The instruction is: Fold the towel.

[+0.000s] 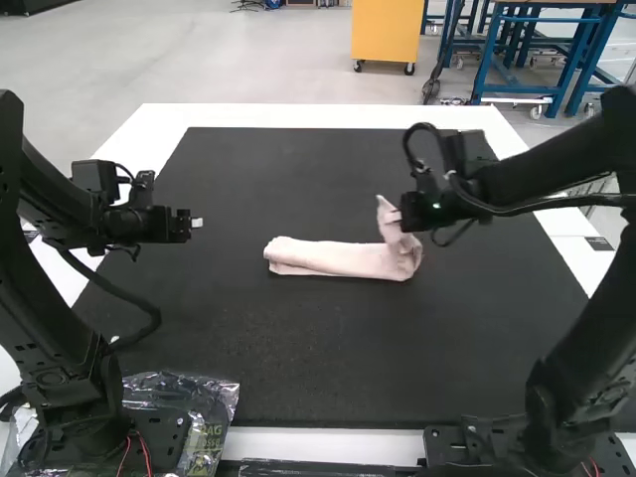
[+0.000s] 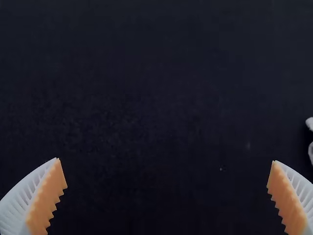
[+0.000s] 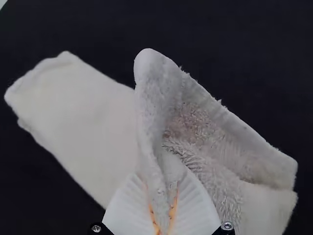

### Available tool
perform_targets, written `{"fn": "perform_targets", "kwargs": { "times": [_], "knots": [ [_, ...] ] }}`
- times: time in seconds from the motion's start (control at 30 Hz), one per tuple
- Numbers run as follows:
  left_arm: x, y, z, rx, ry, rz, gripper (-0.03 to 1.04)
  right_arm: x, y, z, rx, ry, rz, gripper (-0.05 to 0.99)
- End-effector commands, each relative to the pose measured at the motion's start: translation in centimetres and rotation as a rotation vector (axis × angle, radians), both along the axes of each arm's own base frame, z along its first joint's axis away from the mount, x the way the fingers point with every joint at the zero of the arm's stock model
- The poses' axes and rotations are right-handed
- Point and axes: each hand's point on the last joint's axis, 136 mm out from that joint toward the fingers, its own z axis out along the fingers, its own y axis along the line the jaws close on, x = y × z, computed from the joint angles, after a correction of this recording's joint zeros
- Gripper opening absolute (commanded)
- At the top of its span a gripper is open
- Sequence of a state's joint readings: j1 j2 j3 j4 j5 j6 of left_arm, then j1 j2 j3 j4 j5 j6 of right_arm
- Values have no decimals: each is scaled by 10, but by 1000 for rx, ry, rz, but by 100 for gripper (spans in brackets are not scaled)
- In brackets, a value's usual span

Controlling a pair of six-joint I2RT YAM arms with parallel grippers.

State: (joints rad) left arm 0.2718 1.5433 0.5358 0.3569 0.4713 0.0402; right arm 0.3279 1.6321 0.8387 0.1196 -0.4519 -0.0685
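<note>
My left gripper (image 1: 197,223) is held over the left part of the mat, apart from the towel; in the left wrist view the left gripper (image 2: 167,160) has its fingers wide apart with nothing between them. A pale pink towel (image 1: 333,259) lies as a narrow folded strip at the middle of the mat, its right end lifted. At that raised end is my right gripper (image 1: 405,211). In the right wrist view the right gripper (image 3: 164,196) is closed on a pinched edge of the towel (image 3: 83,117), which rises in a peak between the fingers.
A black mat (image 1: 328,358) covers most of the white table (image 1: 328,116). Crumpled clear plastic packaging (image 1: 204,412) lies by the left arm's base, at the near edge.
</note>
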Motion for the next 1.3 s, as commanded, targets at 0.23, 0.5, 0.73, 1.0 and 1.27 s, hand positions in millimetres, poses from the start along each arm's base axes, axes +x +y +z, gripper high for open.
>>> {"fn": "perform_targets", "kwargs": {
  "times": [0.23, 0.5, 0.73, 1.0, 1.27],
  "knots": [
    [-4, -6, 3, 21, -38, -22, 97, 4, 68, -11, 18, 26, 73, -2],
    [-9, -7, -1, 26, -30, -33, 97, 0, 113, -23, 19, 44, 146, -2],
    [-13, -9, -6, 22, -21, -38, 97, 1, 145, -30, 21, 39, 198, -2],
    [-16, -11, -8, 15, -27, -43, 97, 11, 170, -31, 30, 24, 226, -2],
    [-19, -14, -10, 9, -24, -54, 97, 7, 197, -37, 53, 49, 256, -2]
  ]
}}
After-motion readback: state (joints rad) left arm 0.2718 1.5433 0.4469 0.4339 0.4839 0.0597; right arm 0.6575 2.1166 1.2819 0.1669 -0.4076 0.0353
